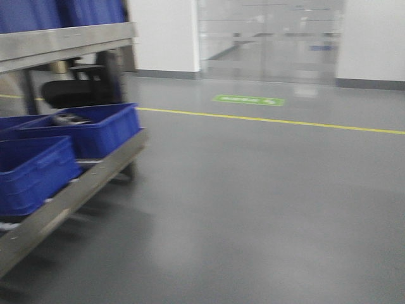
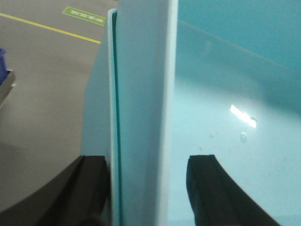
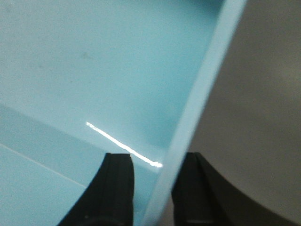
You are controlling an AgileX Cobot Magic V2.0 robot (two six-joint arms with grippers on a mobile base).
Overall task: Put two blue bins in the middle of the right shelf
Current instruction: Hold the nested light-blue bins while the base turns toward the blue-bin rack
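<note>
A light blue bin (image 2: 225,70) fills both wrist views; its pale inside (image 3: 94,61) holds nothing. My left gripper (image 2: 148,188) straddles one upright wall (image 2: 141,94), the outer finger (image 2: 94,188) against it. My right gripper (image 3: 153,188) straddles the opposite wall (image 3: 197,94), one finger inside and one outside. Both are shut on the bin. In the front view a steel rack (image 1: 76,190) stands at the left with dark blue bins (image 1: 95,130) on its low tier. I cannot tell whether it is the right shelf. Neither gripper shows in the front view.
More dark blue bins (image 1: 63,12) sit on the rack's upper tier above a steel rail (image 1: 63,41). A black chair-like object (image 1: 76,88) stands behind the rack. Grey floor carries a yellow line (image 1: 272,120) and a green marking (image 1: 248,100). Glass doors (image 1: 272,38) stand at the back.
</note>
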